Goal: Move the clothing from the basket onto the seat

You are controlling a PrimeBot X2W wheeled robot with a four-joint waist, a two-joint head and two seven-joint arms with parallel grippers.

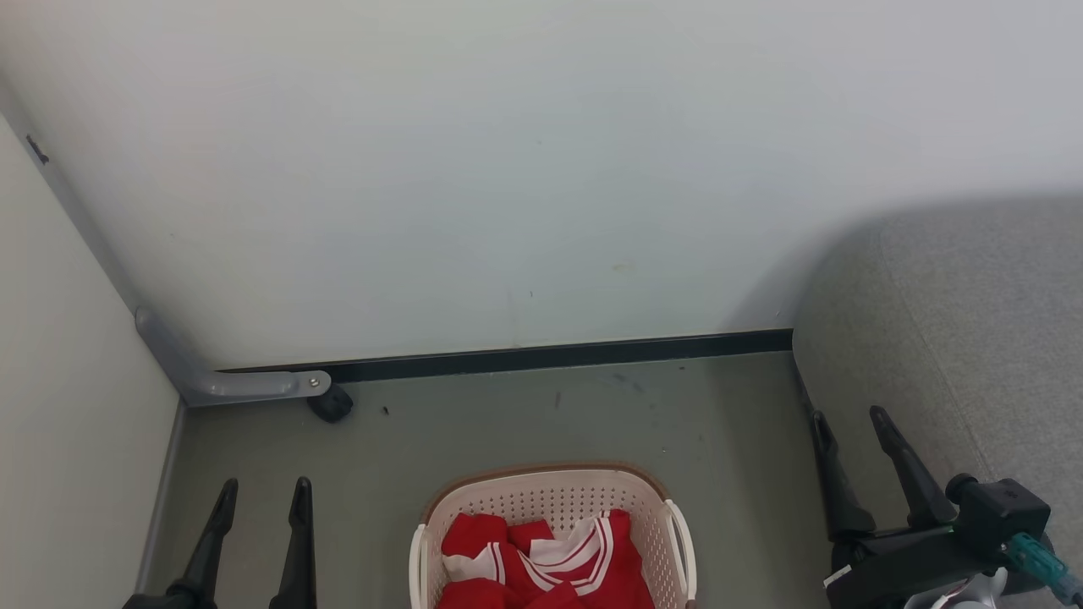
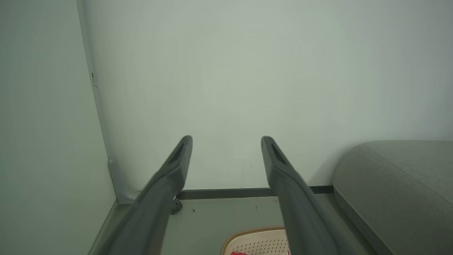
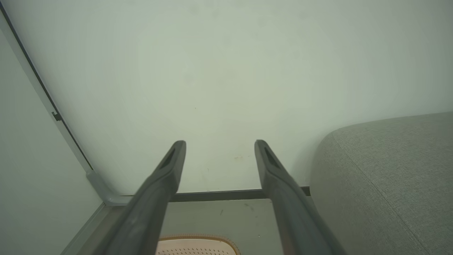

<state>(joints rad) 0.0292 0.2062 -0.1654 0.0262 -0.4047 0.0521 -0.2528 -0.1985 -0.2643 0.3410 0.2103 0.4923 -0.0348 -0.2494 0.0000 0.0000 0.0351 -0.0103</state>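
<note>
We are holding both jaws open and empty. Soft red clothing (image 1: 592, 568) is lying in the holey oval basket (image 1: 550, 499), near the woven grey seat (image 1: 973, 321).

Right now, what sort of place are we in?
Probably an indoor room corner, home-like or a mock-up: pale walls meeting over a dark baseboard, a grey upholstered seat, and a cream laundry basket of red clothing on the smooth floor.

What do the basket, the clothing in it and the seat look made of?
The basket seems moulded plastic, smooth and cream, judging by its evenly perforated walls. The clothing is soft red fabric with white striped trim, crumpled in folds; exact cloth unclear. The seat looks like matte grey woven upholstery, its weave visible in the right wrist view.
</note>
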